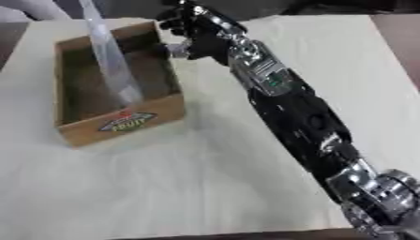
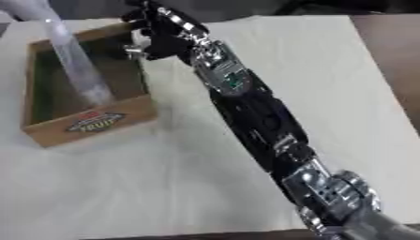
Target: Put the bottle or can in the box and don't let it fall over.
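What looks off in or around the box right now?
The clear bottle stands inside the wooden box but leans, its top tipped toward the far left corner rather than upright. The right hand is at the box's far right rim, apart from it.

A table [image 1: 205, 187] fills the view, its far edge at twelve o'clock. A box [image 1: 123, 123] sits on the table toward ten o'clock, open side up, its labelled wall facing six o'clock. A bottle [image 1: 111, 61] stands inside the box, base near that front wall, tilted so its top leans toward eleven o'clock and passes out of view at the upper edge. The robot's right arm [image 1: 295, 117] comes in from five o'clock and runs across the table toward twelve. The right hand [image 1: 193, 28] is just beside the box's far right corner, at about twelve o'clock.
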Controlling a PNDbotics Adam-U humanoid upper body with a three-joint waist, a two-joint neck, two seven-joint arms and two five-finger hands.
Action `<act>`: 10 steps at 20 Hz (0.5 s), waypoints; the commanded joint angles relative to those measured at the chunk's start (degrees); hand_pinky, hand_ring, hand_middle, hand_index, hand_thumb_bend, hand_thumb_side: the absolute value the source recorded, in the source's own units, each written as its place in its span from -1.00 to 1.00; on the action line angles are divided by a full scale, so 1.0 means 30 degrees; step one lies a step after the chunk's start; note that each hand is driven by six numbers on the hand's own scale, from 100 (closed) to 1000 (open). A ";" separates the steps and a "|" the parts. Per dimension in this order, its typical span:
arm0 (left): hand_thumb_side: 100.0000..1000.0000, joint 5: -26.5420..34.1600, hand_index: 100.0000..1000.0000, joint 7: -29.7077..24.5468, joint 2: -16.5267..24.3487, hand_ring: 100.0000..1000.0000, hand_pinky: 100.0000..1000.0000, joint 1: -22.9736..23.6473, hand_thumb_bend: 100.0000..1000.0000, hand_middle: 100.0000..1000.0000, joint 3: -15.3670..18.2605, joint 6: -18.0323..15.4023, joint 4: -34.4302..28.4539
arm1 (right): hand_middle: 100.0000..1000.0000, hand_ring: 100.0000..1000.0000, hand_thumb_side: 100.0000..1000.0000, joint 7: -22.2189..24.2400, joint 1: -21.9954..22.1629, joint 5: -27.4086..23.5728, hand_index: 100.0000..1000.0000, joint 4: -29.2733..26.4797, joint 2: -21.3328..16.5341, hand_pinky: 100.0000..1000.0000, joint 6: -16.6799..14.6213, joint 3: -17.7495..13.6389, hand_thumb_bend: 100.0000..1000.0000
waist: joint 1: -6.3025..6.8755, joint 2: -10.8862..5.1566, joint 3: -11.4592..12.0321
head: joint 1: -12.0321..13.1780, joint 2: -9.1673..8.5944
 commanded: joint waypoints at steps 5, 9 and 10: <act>0.26 -0.0166 0.63 0.0025 0.1056 0.60 0.39 -0.0012 1.00 0.48 0.0178 -0.0007 -0.0255 | 0.52 0.68 -0.78 -0.0648 0.0585 -0.1362 0.90 -0.1596 -0.2338 0.91 0.0356 -0.0613 0.46 | -0.0059 -0.0768 -0.0547 | 0.0672 0.0266; 0.26 -0.0295 0.63 0.0030 0.1094 0.60 0.39 0.0037 1.00 0.48 0.0162 0.0017 -0.0271 | 0.52 0.68 -0.78 -0.1126 0.1362 -0.2041 0.90 -0.2252 -0.3412 0.89 0.0423 -0.0996 0.45 | -0.0149 -0.0908 -0.0901 | 0.1025 0.0359; 0.26 -0.0328 0.63 0.0031 0.1100 0.60 0.39 0.0051 1.00 0.49 0.0157 0.0022 -0.0287 | 0.52 0.68 -0.78 -0.1253 0.1610 -0.2210 0.90 -0.2428 -0.3677 0.88 0.0423 -0.1099 0.44 | -0.0181 -0.0948 -0.0989 | 0.1115 0.0388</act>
